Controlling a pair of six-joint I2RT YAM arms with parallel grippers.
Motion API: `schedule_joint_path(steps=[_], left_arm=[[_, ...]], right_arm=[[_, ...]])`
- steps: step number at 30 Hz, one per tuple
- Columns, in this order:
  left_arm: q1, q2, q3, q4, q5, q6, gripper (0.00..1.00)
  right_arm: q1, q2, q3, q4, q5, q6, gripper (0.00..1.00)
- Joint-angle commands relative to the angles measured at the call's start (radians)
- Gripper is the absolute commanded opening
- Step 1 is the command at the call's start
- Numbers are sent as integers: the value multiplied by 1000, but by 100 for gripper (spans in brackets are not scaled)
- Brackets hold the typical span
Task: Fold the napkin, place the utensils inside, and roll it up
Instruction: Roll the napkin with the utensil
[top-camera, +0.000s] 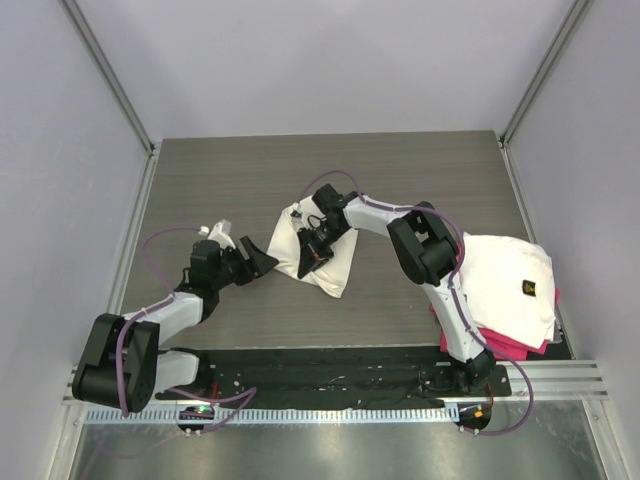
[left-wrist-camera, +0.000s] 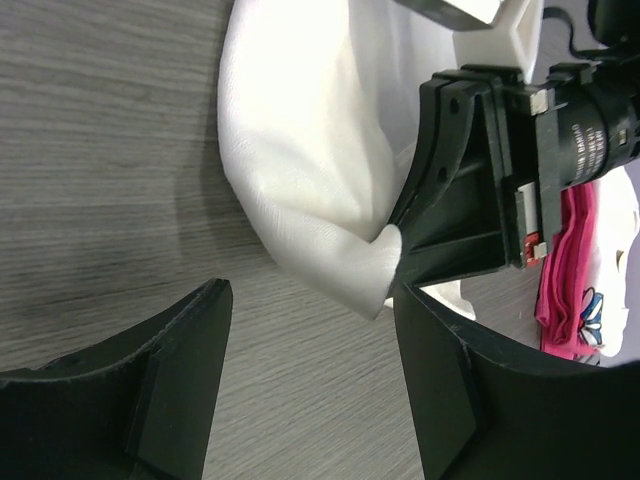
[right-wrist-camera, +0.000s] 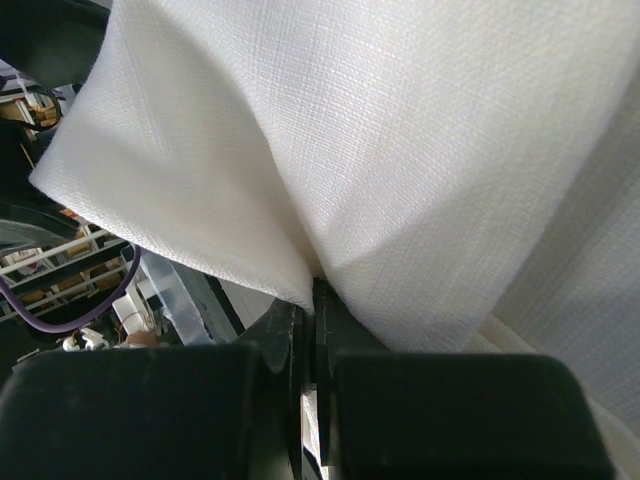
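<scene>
**Cream napkin pinched mid-fold**

Right gripper is clamped tight on a raised fold of the napkin. Left gripper sits just left of the napkin, jaws wide, empty. No spoon visible. Likely the folding step; the next move needs the left gripper to take a free corner. Grey wood-grain table; logo cloth right of the napkin; pale walls.

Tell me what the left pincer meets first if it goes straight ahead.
Most likely the napkin, at the drooping corner pinched by the right pincer. The open left pincer points right at it, though depth is unclear.
</scene>
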Motion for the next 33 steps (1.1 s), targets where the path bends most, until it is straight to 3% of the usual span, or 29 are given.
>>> schedule_joint_path(steps=[1, 19, 33], left_arm=[[-4, 30, -7, 31, 5, 30, 69], [-4, 188, 47, 156, -42, 45, 62], [-4, 279, 88, 187, -85, 41, 52]], right_arm=[[-1, 61, -17, -35, 134, -18, 1], [-3, 73, -18, -35, 134, -15, 1], [-10, 84, -17, -38, 120, -15, 1]])
